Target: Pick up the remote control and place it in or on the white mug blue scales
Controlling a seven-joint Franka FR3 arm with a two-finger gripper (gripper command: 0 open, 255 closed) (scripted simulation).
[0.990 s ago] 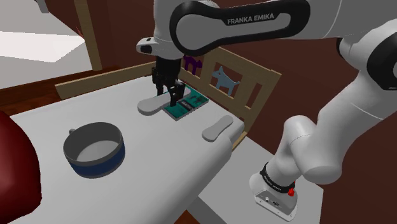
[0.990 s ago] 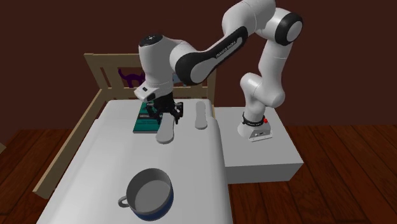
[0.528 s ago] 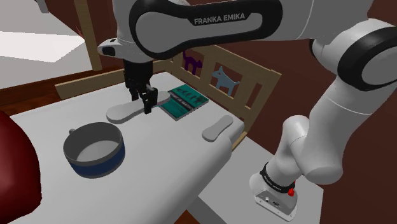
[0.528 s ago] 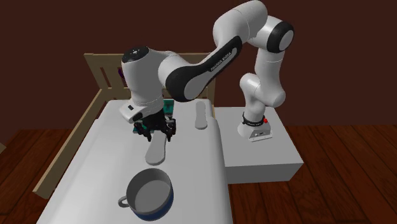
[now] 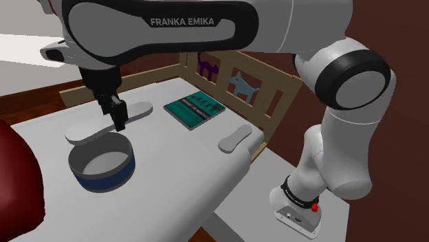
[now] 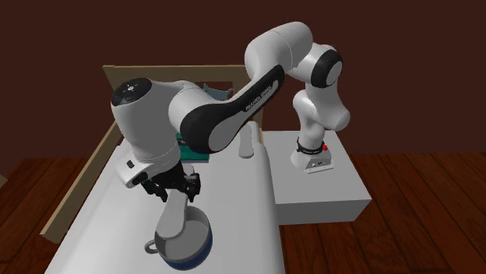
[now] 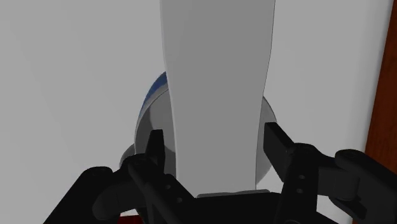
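Note:
My gripper point(image 5: 119, 118) is shut on a long pale grey remote control point(image 5: 141, 110), clasping it across its middle. The remote hangs level in the air over the far rim of the mug point(image 5: 103, 163), which is grey inside with a blue outer band and a handle on the shoulder view's left. In the second exterior view the gripper point(image 6: 174, 188) holds the remote point(image 6: 172, 215) with its lower end over the mug point(image 6: 184, 238). In the wrist view the remote point(image 7: 216, 76) runs between both fingers point(image 7: 156, 147) and hides much of the mug point(image 7: 150, 100) under it.
A green book point(image 5: 196, 110) lies on the white table point(image 5: 179, 175) near a wooden rail with a purple cat point(image 5: 205, 67) and a grey dog figure point(image 5: 240, 84). A second grey remote-shaped thing point(image 5: 236, 138) lies at the table's edge. A dark red shape point(image 5: 17, 179) fills the lower left.
The arm has carried the remote from beside the green book toward the shoulder view's left, and it now hangs over the mug. The grip stayed shut throughout.

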